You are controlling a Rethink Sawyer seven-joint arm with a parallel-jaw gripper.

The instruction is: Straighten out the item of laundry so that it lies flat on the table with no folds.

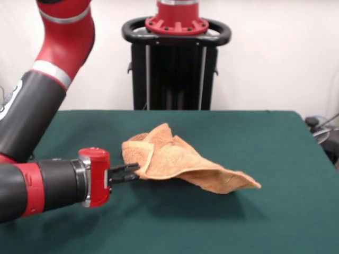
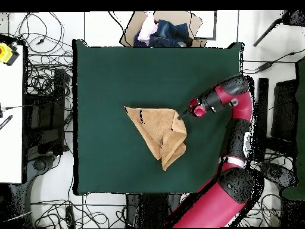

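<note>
Front view: the two black jaws of the gripper point(image 1: 132, 172) point sideways and sit close together, pinched on the folded edge of the light orange terry-cloth towel point(image 1: 180, 166). That edge is raised off the dark green felt-topped table point(image 1: 275, 211), and the cloth drapes away in rumpled, overlapping folds to a pointed corner. Overhead, the towel point(image 2: 156, 128) lies near the table's point(image 2: 107, 77) middle, roughly triangular, with the gripper point(image 2: 184, 113) at its edge.

arm point(image 1: 37, 185) cut off at left edge, towel point(image 1: 180, 164) underside hidden by folds, jaws' grip clear to see in front view
</note>
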